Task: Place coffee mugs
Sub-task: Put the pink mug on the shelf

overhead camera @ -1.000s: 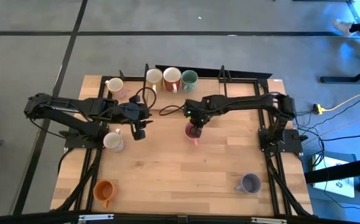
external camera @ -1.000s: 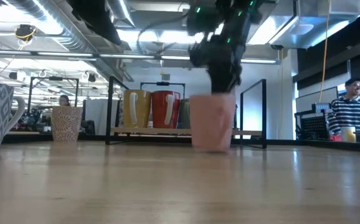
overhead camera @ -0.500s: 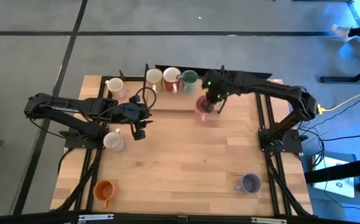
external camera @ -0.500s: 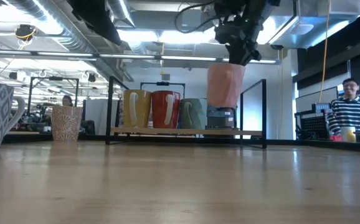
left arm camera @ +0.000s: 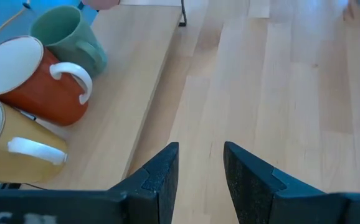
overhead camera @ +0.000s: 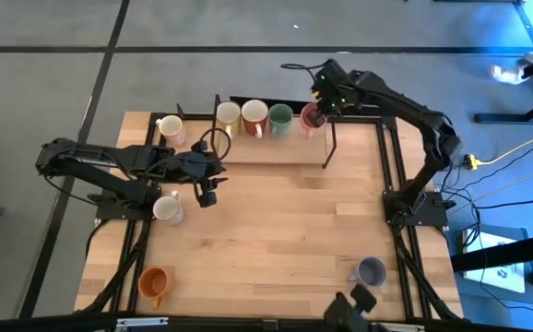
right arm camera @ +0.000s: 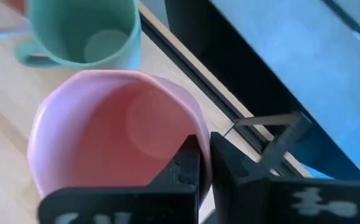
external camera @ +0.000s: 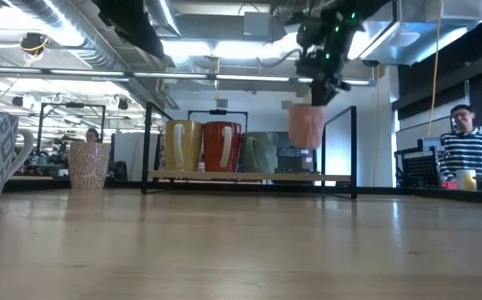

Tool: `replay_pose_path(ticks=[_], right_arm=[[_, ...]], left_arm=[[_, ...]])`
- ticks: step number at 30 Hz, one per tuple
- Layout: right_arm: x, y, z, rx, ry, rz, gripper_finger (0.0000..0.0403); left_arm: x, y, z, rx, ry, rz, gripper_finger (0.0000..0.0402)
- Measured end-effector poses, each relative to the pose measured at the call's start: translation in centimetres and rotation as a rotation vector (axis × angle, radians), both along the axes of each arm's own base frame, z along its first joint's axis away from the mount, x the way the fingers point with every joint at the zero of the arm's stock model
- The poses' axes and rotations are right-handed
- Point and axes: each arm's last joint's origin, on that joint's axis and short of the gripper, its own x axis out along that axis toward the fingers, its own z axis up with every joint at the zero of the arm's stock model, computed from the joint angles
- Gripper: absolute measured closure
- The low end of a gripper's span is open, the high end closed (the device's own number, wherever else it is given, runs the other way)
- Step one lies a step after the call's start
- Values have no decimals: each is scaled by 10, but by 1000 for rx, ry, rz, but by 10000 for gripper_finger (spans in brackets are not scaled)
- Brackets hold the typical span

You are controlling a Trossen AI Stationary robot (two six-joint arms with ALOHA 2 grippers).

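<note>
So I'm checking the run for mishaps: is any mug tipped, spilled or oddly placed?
Nothing stands out. The pink mug hangs upright in the right gripper, pinched by its rim beside the green mug over the rear shelf; other mugs stand upright.

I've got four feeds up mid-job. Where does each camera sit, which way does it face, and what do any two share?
High: overhead, straight down; both arms, right gripper.
Low: table height, level across; pink mug held in the air.
Left wrist: past open left gripper toward the shelf.
Right wrist: past right gripper pinching the pink mug's rim.
Shared: green mug in both wrist views.
</note>
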Motion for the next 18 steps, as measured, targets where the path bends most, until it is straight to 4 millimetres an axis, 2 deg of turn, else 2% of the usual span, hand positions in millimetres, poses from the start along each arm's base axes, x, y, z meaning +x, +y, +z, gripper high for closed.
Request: replay_pose_path(ticks=[7, 18], right_arm=[[3, -26, -20, 26, -25, 25, 401], [13, -38, -47, 74, 9, 41, 402]], left_arm=[[0, 0, 0, -2, 1, 3, 280], [0, 0, 0, -14, -2, 17, 280]])
